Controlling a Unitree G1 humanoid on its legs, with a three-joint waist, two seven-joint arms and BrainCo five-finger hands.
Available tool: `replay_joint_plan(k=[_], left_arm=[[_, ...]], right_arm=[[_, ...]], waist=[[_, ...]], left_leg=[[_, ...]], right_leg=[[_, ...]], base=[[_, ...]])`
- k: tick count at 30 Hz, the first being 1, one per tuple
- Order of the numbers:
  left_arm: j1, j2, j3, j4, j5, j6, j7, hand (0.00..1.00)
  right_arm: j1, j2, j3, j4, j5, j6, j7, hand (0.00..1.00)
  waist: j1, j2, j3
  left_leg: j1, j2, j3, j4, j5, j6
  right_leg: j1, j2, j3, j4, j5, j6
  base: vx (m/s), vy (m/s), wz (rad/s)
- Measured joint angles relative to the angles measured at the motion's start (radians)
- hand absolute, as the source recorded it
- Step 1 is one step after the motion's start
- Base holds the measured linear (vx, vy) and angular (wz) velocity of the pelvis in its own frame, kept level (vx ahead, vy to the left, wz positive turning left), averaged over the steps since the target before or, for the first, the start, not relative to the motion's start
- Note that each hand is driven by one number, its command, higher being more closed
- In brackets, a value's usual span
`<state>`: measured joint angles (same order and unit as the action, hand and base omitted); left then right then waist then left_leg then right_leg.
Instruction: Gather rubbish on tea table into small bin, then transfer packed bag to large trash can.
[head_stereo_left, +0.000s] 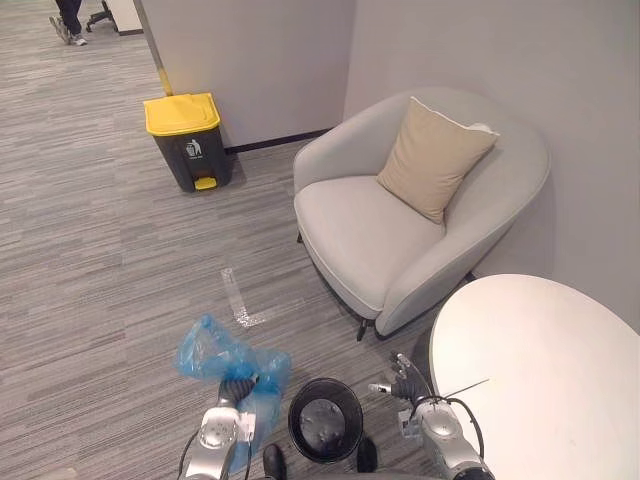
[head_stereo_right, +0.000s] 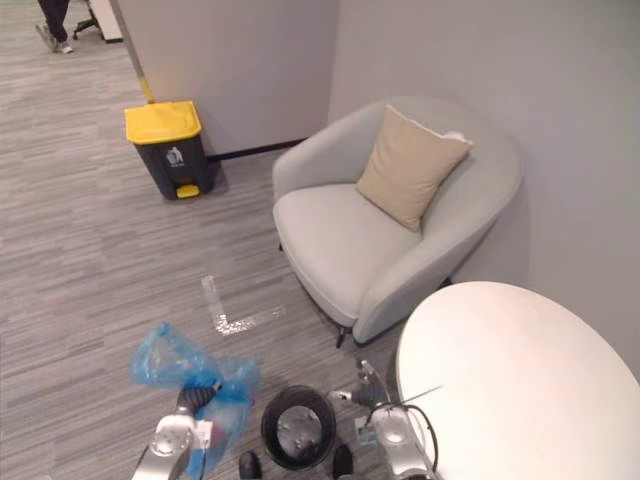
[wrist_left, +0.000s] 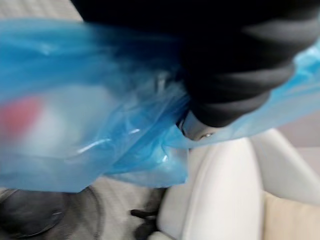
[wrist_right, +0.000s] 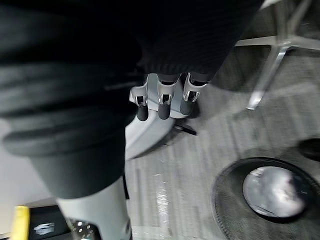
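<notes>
Already the round white surface (head_stereo_left: 540, 370) lies bare and the black mesh small bin (head_stereo_left: 325, 418) is empty. The crinkly blue bag (head_stereo_left: 212, 350) bunches over my left hand (head_stereo_left: 238, 385); its grip I cannot tell. My right hand (head_stereo_left: 405, 388) holds nothing, fingers (wrist_right: 161, 107) straight. The boxy, yellow-lidded large trash can (head_stereo_left: 187, 140) stands well apart, not yet reached.

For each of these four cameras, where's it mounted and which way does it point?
Left eye view: on the head, looking down and forward at armchair, white table and small black bin; left hand and right hand at the bottom.
Right eye view: beside it, same scene.
Left wrist view: left wrist, facing the blue bag past its dark cover.
Right wrist view: right wrist, along straight fingers toward the floor.
Shared: eye and right wrist views show the bin.
</notes>
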<state>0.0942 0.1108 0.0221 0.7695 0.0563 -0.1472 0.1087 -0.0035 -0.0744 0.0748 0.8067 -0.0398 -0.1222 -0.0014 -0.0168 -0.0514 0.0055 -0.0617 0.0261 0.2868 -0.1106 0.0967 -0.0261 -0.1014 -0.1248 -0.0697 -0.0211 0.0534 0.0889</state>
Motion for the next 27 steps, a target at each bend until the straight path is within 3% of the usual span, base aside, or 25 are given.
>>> replay_joint_plan(k=[3,8,10,12,13,14,15,16,18,20,21,23,25,26,27], left_arm=[[0.001,-0.008,0.002,0.027,-0.001,0.002,-0.004,1.00],[-0.008,-0.027,0.026,0.031,-0.004,0.005,-0.006,1.00],[-0.017,-0.028,0.029,0.031,-0.020,0.008,-0.006,1.00],[-0.028,-0.038,0.033,0.030,-0.021,0.008,-0.005,1.00],[-0.032,-0.052,0.050,0.026,-0.022,0.007,-0.005,1.00],[-0.043,-0.050,0.055,0.025,-0.022,0.008,-0.004,1.00],[-0.044,-0.049,0.056,0.022,-0.023,0.008,-0.004,1.00],[-0.041,-0.045,0.057,0.014,-0.023,0.008,-0.004,1.00],[-0.039,-0.042,0.058,0.012,-0.025,0.009,-0.004,1.00],[-0.038,-0.047,0.058,0.012,-0.039,0.015,-0.004,1.00],[-0.041,-0.059,0.059,0.012,-0.040,0.024,-0.004,1.00],[-0.027,-0.090,0.057,0.005,-0.041,0.026,-0.001,1.00],[-0.032,-0.098,0.030,0.003,-0.047,0.026,0.005,1.00],[-0.037,-0.097,0.024,0.003,-0.051,0.026,0.005,1.00],[-0.047,-0.104,0.004,0.006,-0.058,0.029,0.005,1.00]], right_arm=[[-0.002,0.002,-0.007,0.002,-0.001,0.002,-0.001,0.00],[-0.031,0.046,-0.033,0.002,-0.006,0.018,-0.018,0.00],[-0.036,0.070,-0.035,-0.002,-0.015,0.020,-0.025,0.00],[-0.036,0.071,-0.036,-0.002,-0.027,0.023,-0.037,0.00],[-0.042,0.075,-0.041,-0.006,-0.032,0.028,-0.044,0.00],[-0.034,0.077,-0.041,-0.005,-0.039,0.032,-0.047,0.00],[-0.030,0.077,-0.041,-0.004,-0.040,0.033,-0.048,0.00],[-0.022,0.077,-0.041,-0.004,-0.041,0.033,-0.054,0.00],[-0.023,0.076,-0.042,-0.004,-0.061,0.033,-0.060,0.00],[-0.031,0.071,-0.044,-0.002,-0.073,0.033,-0.066,0.00],[-0.040,0.065,-0.047,0.000,-0.076,0.035,-0.072,0.00],[-0.037,0.061,-0.051,-0.001,-0.076,0.041,-0.088,0.00],[-0.059,0.059,-0.048,-0.003,-0.075,0.039,-0.105,0.00],[-0.069,0.057,-0.048,-0.003,-0.075,0.039,-0.109,0.00],[-0.086,0.047,-0.050,-0.004,-0.075,0.039,-0.121,0.00]], waist=[[0.010,0.004,0.023],[0.022,-0.019,0.090],[0.023,-0.031,0.108],[0.028,-0.018,0.112],[0.038,0.005,0.125],[0.039,0.008,0.127],[0.039,0.008,0.127],[0.041,-0.004,0.119],[0.054,-0.027,0.108],[0.058,-0.033,0.110],[0.059,-0.016,0.117],[0.079,0.003,0.113],[0.086,0.005,0.104],[0.086,0.013,0.109],[0.075,0.052,0.132]], left_leg=[[0.021,-0.001,-0.008,0.000,-0.005,0.000],[0.019,0.003,0.009,0.032,-0.011,0.004],[-0.061,0.031,0.028,0.188,-0.090,0.014],[-0.097,0.064,0.035,0.256,-0.118,0.030],[-0.112,0.090,0.042,0.274,-0.132,0.039],[-0.109,0.092,0.040,0.277,-0.130,0.043],[-0.109,0.092,0.035,0.281,-0.130,0.043],[-0.114,0.091,0.027,0.298,-0.130,0.043],[-0.160,0.088,0.016,0.355,-0.123,0.034],[-0.211,0.094,-0.007,0.417,-0.117,0.025],[-0.222,0.103,-0.025,0.427,-0.109,0.013],[-0.233,0.128,-0.035,0.423,-0.084,-0.009],[-0.307,0.151,-0.056,0.400,-0.018,-0.032],[-0.321,0.155,-0.071,0.374,0.013,-0.036],[-0.319,0.171,-0.112,0.299,0.069,-0.032]], right_leg=[[0.016,-0.002,-0.004,0.020,-0.018,0.001],[-0.010,-0.004,0.004,0.077,-0.024,0.001],[-0.045,-0.013,0.001,0.125,-0.022,0.002],[-0.073,-0.005,0.007,0.152,0.003,0.012],[-0.112,0.000,-0.021,0.288,-0.041,-0.008],[-0.148,-0.019,-0.034,0.510,-0.139,-0.024],[-0.148,-0.026,-0.032,0.575,-0.166,-0.015],[-0.137,-0.042,-0.021,0.697,-0.206,0.002],[-0.087,-0.065,0.023,0.795,-0.237,0.027],[-0.077,-0.042,0.063,0.781,-0.297,0.056],[-0.073,-0.019,0.085,0.772,-0.314,0.057],[-0.028,0.021,0.108,0.679,-0.379,0.033],[-0.036,0.048,0.075,0.567,-0.464,-0.028],[-0.037,0.060,0.066,0.538,-0.475,-0.047],[-0.039,0.099,0.018,0.527,-0.457,-0.073]], base=[[0.05,0.006,0.06],[-0.02,0.010,-0.07],[-0.07,0.003,-0.10],[-0.10,0.016,-0.23],[-0.16,0.006,-0.19],[-0.14,-0.004,-0.05],[-0.07,-0.050,0.14],[-0.03,-0.098,0.12],[-0.07,-0.173,0.18],[-0.13,-0.202,0.28],[-0.19,-0.231,0.24],[-0.18,-0.207,0.02],[-0.26,-0.280,0.09],[-0.32,-0.254,0.46],[-0.35,-0.207,0.55]])
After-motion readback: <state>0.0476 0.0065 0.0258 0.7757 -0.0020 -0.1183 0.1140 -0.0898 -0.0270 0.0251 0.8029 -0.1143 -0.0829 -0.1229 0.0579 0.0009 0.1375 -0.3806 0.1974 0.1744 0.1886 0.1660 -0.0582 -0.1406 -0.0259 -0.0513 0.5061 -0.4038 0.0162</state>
